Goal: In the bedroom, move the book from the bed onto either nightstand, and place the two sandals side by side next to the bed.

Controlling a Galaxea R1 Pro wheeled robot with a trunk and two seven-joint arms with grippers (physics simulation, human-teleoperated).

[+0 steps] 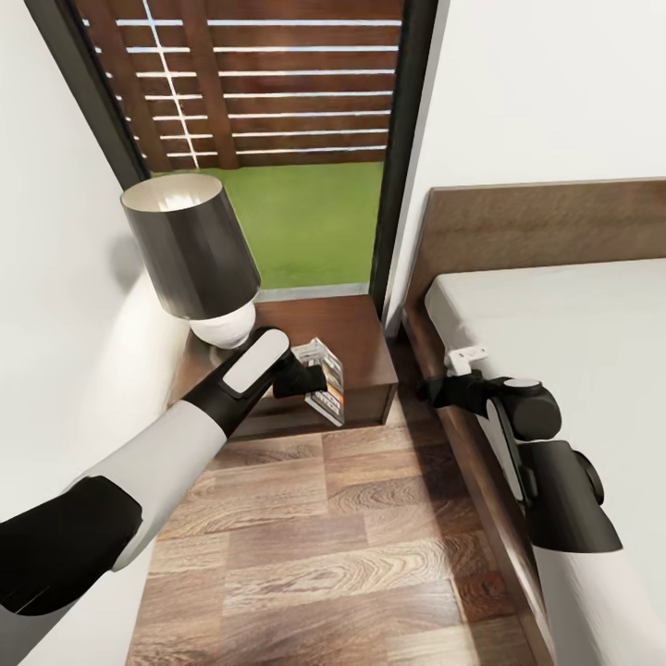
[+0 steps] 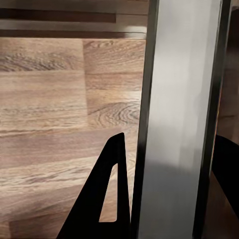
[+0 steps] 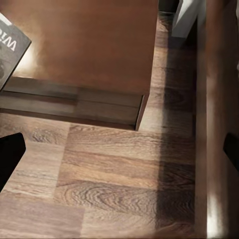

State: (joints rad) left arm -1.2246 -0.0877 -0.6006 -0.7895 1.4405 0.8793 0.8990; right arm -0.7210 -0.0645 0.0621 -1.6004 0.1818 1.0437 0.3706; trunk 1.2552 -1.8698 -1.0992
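Head view: your left gripper (image 1: pixel 310 377) is clamped on the thick hardcover book (image 1: pixel 324 379) over the glossy reddish-brown nightstand (image 1: pixel 356 328). Right gripper (image 1: pixel 427 388): empty.

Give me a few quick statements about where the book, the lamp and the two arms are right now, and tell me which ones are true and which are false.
1. The left gripper holds the book over the front edge of the nightstand. True.
2. The book lies flat on the bed. False: it is in the left gripper, tilted, partly overhanging the nightstand's front.
3. A lamp with a dark shade stands on the nightstand. True.
4. The right gripper grips a sandal. False: its fingers are apart, holding nothing, at the bed's edge.
5. The floor is carpeted. False: it is wood plank.
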